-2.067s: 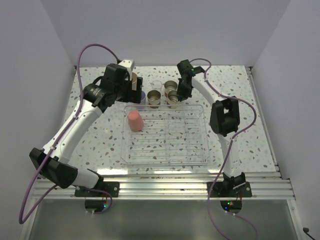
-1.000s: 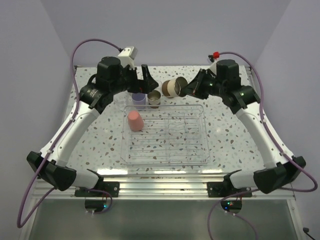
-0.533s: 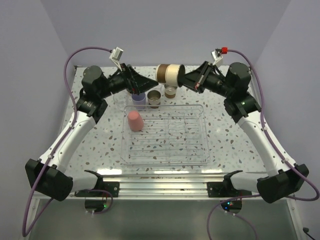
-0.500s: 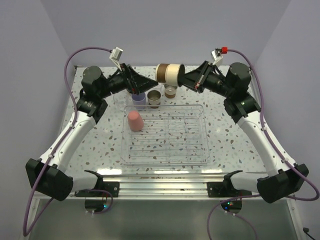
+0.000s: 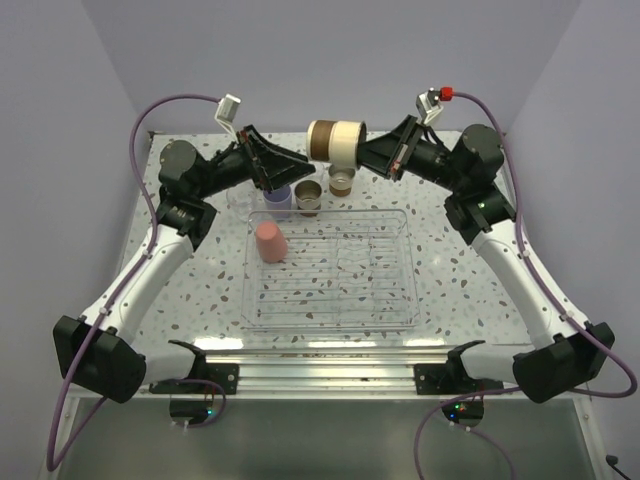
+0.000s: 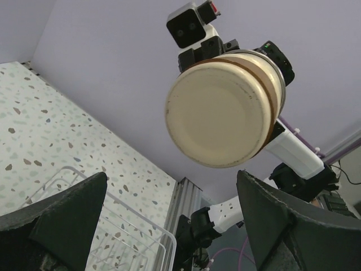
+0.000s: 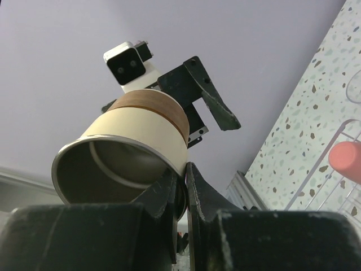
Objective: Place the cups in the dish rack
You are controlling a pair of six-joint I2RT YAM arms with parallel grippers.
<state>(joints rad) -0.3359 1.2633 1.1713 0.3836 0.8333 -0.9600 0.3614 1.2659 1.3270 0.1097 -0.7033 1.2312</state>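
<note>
My right gripper (image 5: 366,152) is shut on the rim of a short steel cup (image 5: 334,143) with a cream body and brown band, and holds it on its side high above the back of the table. In the right wrist view its fingers (image 7: 192,179) pinch the cup's wall (image 7: 148,133). My left gripper (image 5: 288,160) is open and empty, and points at the cup's base (image 6: 220,119) from the left without touching it. The clear dish rack (image 5: 412,272) holds one coral-pink cup (image 5: 270,241), upside down.
Behind the rack stand a lavender cup (image 5: 279,196), a steel cup (image 5: 309,197) and another steel cup (image 5: 341,181). A clear cup (image 5: 237,197) is faint beside them. The table's back wall is close behind both grippers.
The right gripper picked the steel cup off the table and raised it sideways. The left gripper left the cups, rose and turned towards the cup's base. Both crept slightly higher in the last half second.
</note>
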